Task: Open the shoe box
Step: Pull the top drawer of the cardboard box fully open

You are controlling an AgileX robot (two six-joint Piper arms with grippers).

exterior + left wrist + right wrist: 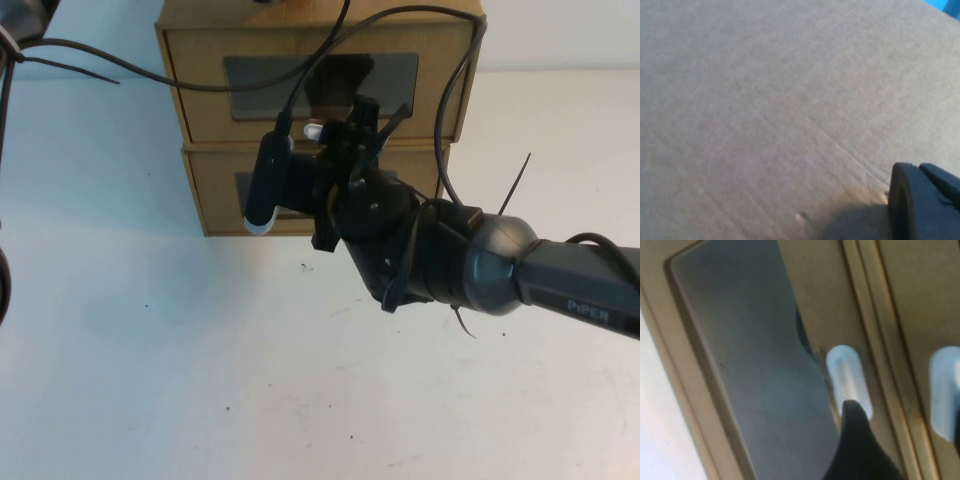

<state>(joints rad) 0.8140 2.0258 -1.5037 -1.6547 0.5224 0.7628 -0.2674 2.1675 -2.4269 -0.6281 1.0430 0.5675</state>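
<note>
Right gripper (378, 118) at the front of two stacked shoe boxes, jaws spread wide.
The upper shoe box (320, 70) sits on the lower shoe box (212, 190) at the far middle of the table (150, 350), and both drawer fronts look shut. Reaching in from the right, the right gripper is at the upper box's front, just right of its white pull tab (313, 130). Nothing is clamped between its jaws, and one fingertip (855, 440) overlaps the tab. The left gripper (922, 205) hovers close over plain cardboard; I cannot tell whether it is open.
</note>
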